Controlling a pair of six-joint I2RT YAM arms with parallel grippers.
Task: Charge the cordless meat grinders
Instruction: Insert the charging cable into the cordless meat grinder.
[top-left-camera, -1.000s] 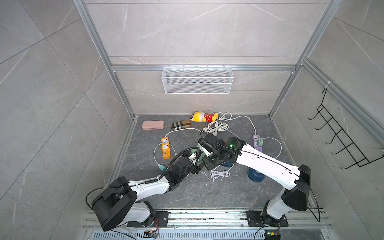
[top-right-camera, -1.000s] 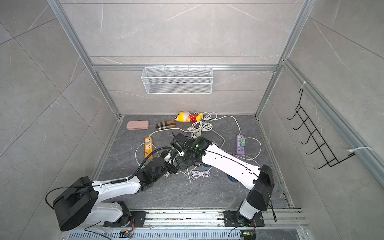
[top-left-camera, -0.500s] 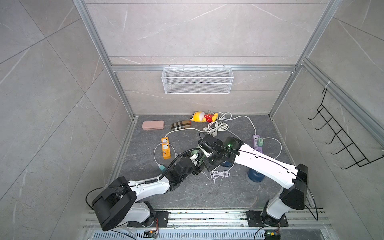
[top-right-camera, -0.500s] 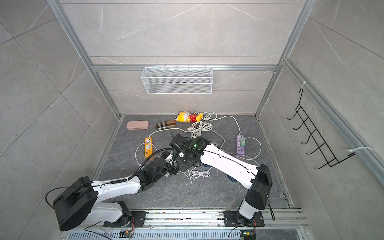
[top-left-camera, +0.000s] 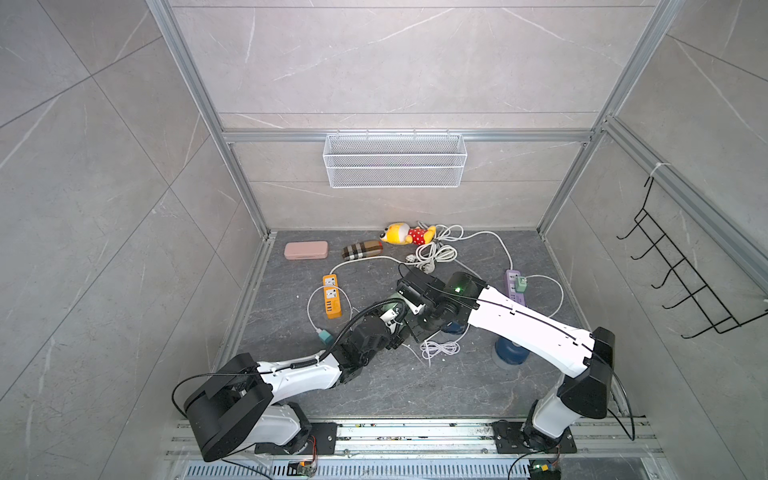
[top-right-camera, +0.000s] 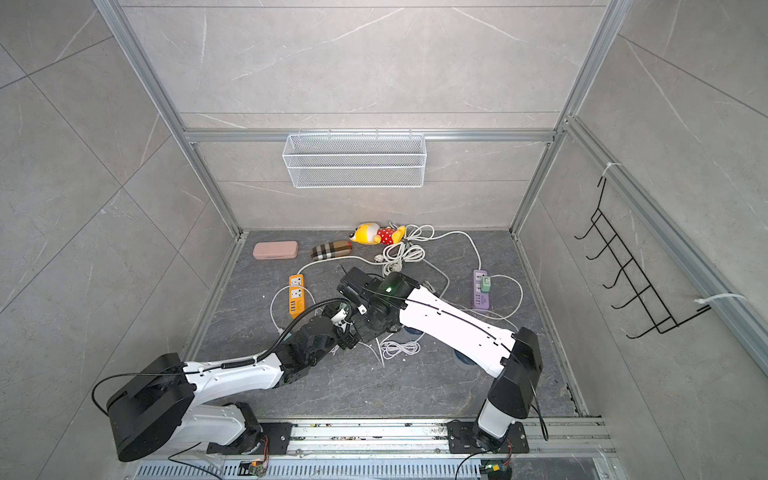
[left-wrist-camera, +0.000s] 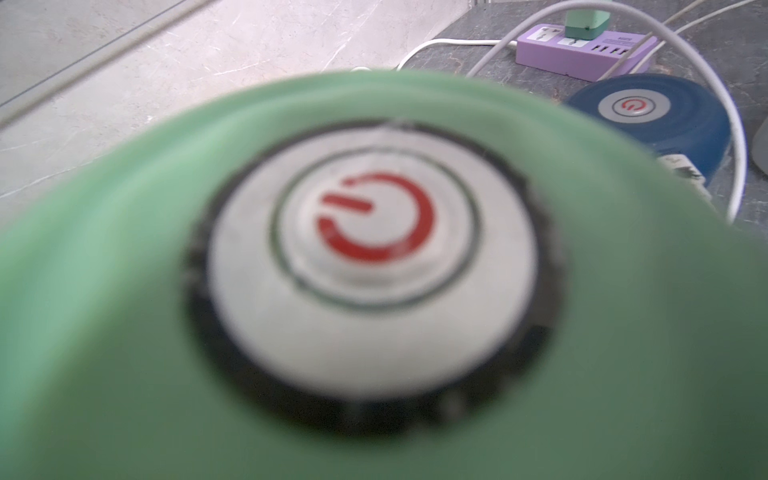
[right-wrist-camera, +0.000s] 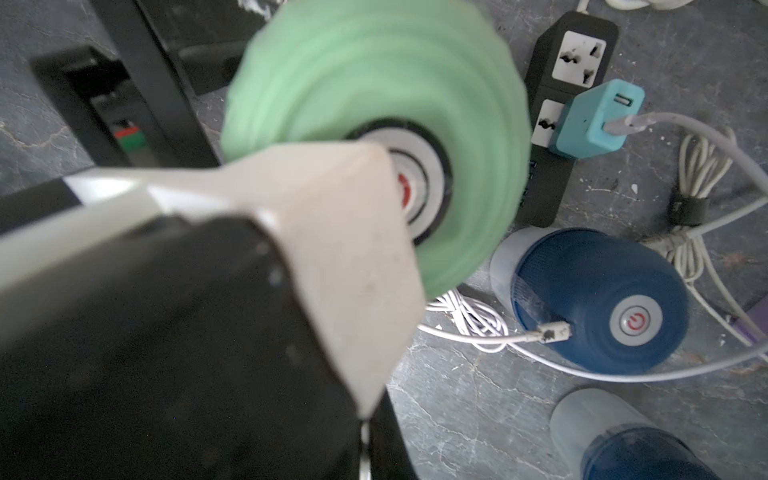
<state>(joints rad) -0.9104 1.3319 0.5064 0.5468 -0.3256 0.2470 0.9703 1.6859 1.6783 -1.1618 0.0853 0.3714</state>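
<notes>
While the orange strip (top-left-camera: 331, 296) lies idle out left, the action is mid-floor. The left gripper (top-left-camera: 397, 321) has its jaws spread wide round the green grinder (left-wrist-camera: 124, 332). It sits tipped up, button-to-base axis running straight back along that arm, so I judge it clamped, though no finger shows. The right gripper (right-wrist-camera: 357, 270), jaws together, comes in from the opposite side, its tip well away from the button. A pale strand hangs under it; pinched or not, I cannot tell. No charging port shows on the green dome, and that is what the plug-in turns on. Just beyond lies the black strip (right-wrist-camera: 552, 54), teal adapter (right-wrist-camera: 590, 120) plugged in. A cable plug (right-wrist-camera: 552, 333) meets the blue grinder (right-wrist-camera: 594, 299), nearer the right arm; inserted or merely resting, I cannot tell. The second blue grinder (top-left-camera: 509, 351) and purple strip (top-left-camera: 515, 284) sit further right, well apart.
</notes>
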